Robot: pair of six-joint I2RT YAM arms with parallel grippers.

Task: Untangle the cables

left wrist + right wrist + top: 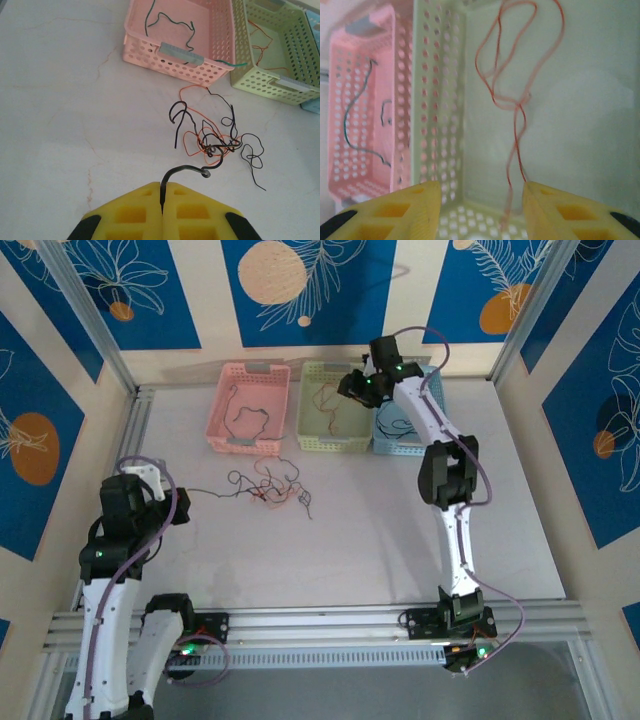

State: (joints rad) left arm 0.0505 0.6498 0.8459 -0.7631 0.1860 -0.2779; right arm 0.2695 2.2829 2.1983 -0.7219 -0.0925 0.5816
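Pinching a black cable (183,169), left jaws faced the clump (216,144) ahead.
Right jaws stood apart over the green basket (440,100).

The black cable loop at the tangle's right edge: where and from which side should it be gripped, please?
Its free tail, from above and the right: it lies flat, clear of the orange strands, opposite the end the left hand pinches.

Count: 3 baskets along 12 o'clock, namely 1 pink basket (215,425), 1 green basket (335,446), 1 blue basket (400,448). 1 clump of cables (270,488) at centre, strand count unreadable. 2 dark strands (350,115) in pink. Orange strands (517,107) in green, number unclear. 2 grippers: left gripper (161,187), right gripper (482,192).
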